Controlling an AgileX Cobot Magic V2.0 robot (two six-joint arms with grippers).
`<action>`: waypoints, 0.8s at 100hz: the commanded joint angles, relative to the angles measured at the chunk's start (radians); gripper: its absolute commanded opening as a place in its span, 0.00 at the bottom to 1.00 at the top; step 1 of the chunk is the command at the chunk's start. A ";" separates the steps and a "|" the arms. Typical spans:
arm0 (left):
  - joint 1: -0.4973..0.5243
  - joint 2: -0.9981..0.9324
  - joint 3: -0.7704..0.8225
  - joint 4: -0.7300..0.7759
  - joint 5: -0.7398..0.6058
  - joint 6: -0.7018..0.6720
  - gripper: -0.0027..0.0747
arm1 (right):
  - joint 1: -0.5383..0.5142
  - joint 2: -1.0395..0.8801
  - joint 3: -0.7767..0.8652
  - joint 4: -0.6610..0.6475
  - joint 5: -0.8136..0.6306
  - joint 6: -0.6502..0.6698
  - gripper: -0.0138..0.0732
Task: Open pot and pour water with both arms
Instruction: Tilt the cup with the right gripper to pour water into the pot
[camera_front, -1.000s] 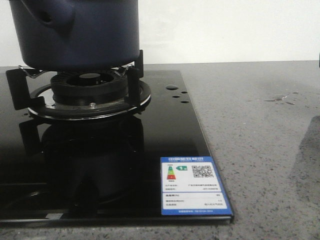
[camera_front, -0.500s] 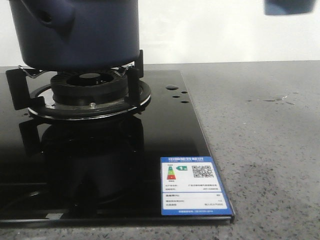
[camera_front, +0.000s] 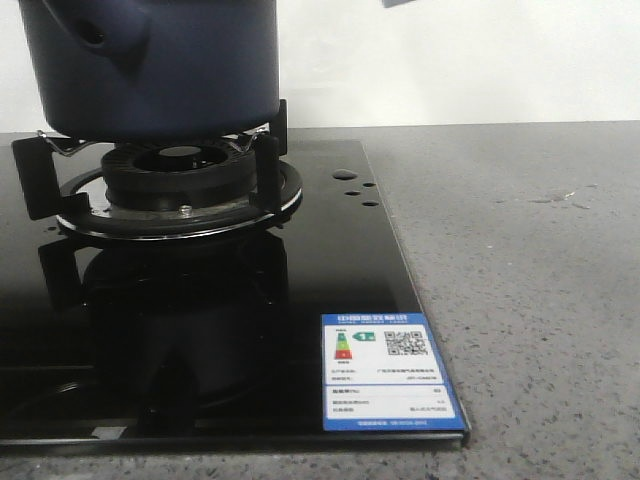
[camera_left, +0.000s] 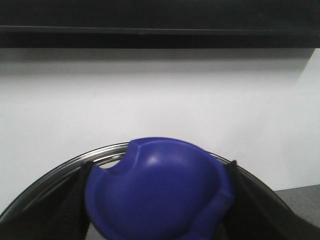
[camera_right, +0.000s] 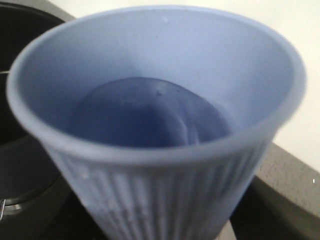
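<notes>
While the pot (camera_front: 150, 65) sits on the burner (camera_front: 178, 190) upper left, left gripper clamps the lid knob (camera_left: 157, 192). Right gripper's state: can't tell; cup (camera_right: 155, 125) fills its view. Pour is pending.

The pot (camera_front: 150, 65) looks smooth, satin navy enamel. The hob (camera_front: 330, 260) is glossy black glass, the counter (camera_front: 520, 280) matt speckled stone. The cup (camera_right: 155, 135) is ribbed, matt pale-blue plastic.

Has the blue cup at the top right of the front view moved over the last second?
Yes. The cup entered, then rose and shifted left toward the pot.
</notes>
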 joint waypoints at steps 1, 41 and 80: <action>0.001 -0.029 -0.038 0.003 -0.126 0.001 0.51 | 0.023 -0.003 -0.099 -0.069 -0.042 -0.011 0.51; 0.001 -0.029 -0.038 0.003 -0.126 0.001 0.51 | 0.163 0.119 -0.312 -0.455 0.174 -0.013 0.51; 0.001 -0.029 -0.038 0.003 -0.126 0.001 0.51 | 0.240 0.167 -0.318 -0.828 0.185 -0.013 0.51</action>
